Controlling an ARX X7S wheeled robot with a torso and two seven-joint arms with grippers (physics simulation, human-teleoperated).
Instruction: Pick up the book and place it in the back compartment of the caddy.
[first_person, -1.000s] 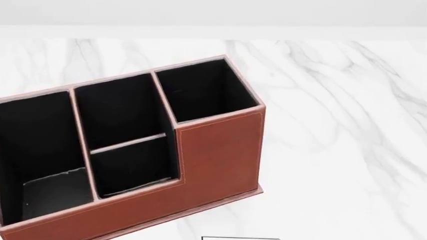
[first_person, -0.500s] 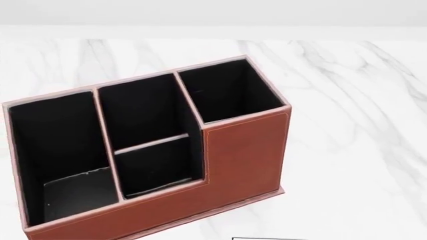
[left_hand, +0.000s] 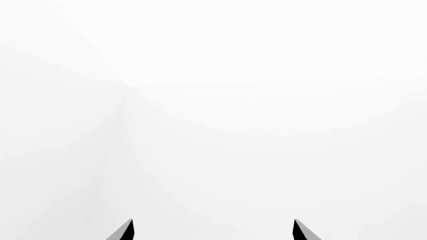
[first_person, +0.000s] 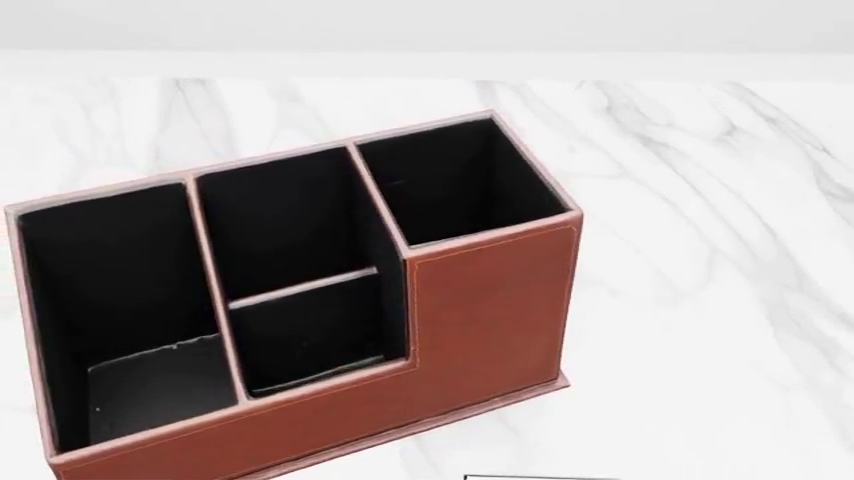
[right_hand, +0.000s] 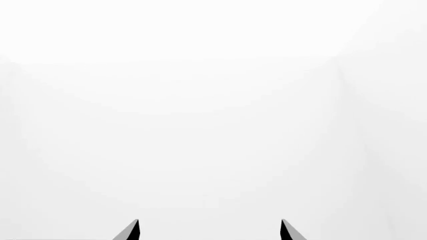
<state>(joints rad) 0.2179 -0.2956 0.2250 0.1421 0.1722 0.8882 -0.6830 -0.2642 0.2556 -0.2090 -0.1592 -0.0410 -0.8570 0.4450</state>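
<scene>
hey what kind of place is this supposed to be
Probably a desk or office counter in a simulated room: a leather caddy with empty black-lined cells stands on a white marble top, with a plain pale wall behind. Little else shows.

Black pointed fingertips (left_hand: 125, 231) on each hand

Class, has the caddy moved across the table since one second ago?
No. The caddy shows further right, but the veins of the marble table shifted with it, so the camera turned.
</scene>
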